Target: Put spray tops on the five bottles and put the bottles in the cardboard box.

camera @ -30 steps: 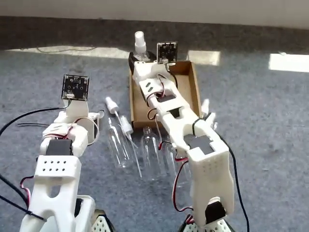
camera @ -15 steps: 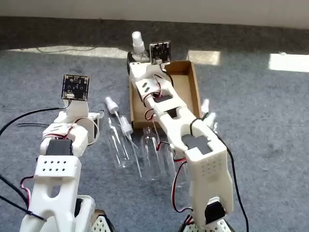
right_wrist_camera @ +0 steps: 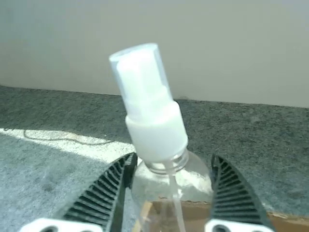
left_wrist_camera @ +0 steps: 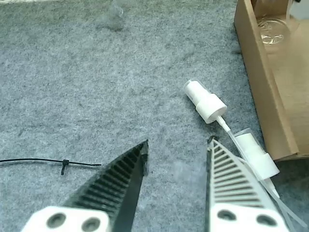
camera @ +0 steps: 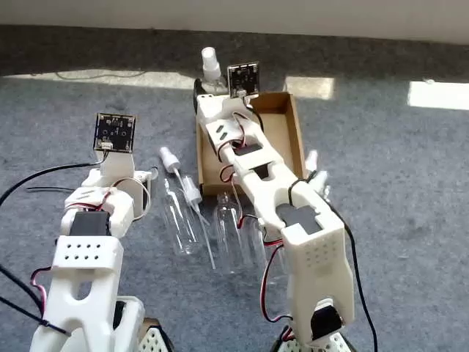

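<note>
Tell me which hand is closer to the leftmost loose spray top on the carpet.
Left. The left hand hovers open just short of that spray top; the right hand is at the cardboard box's far end, open around a capped bottle.

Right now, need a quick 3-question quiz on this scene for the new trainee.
1. True or false: the left gripper is shut on a spray top.
2. The capped bottle between the right gripper's fingers is: A) upright at the far end of the cardboard box; B) lying on the carpet; C) beside the left arm's base.
3. How many loose spray tops lie on the carpet in the left wrist view?
Key: 1 false, it is open and holds nothing; 2 A; 3 two.
</note>
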Controlling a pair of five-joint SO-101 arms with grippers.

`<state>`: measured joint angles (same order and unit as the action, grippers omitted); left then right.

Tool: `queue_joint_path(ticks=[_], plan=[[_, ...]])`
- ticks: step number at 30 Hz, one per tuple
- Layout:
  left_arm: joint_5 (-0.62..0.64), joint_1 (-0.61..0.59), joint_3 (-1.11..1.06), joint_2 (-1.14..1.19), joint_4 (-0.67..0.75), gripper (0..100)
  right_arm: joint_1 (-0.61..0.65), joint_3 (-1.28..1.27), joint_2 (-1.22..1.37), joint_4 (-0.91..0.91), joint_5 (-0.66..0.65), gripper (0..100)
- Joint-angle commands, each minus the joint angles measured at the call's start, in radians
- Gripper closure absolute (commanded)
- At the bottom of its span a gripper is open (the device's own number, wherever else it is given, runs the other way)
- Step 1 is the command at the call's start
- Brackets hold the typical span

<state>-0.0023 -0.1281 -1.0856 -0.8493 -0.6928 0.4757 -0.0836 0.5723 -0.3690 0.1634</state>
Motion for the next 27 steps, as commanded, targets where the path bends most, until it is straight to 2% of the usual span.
queue_joint_path(ticks=[1, 3, 10, 22, 27], plan=[[0.003, -0.007, 0.007, -0.015, 0.021, 81, -0.001, 0.044, -0.027, 0.004, -0.012, 74.9], [0.003, -0.007, 0.007, -0.015, 0.021, 81, -0.001, 0.025, -0.03, 0.004, -0.012, 72.0], [0.003, -0.007, 0.007, -0.015, 0.021, 81, -0.001, 0.016, -0.036, 0.004, -0.014, 71.7], [0.003, -0.007, 0.007, -0.015, 0.021, 81, -0.004, -0.12, -0.239, 0.004, -0.014, 71.7], [0.003, -0.007, 0.007, -0.015, 0.021, 81, -0.015, -0.117, -0.344, 0.127, -0.012, 71.7]])
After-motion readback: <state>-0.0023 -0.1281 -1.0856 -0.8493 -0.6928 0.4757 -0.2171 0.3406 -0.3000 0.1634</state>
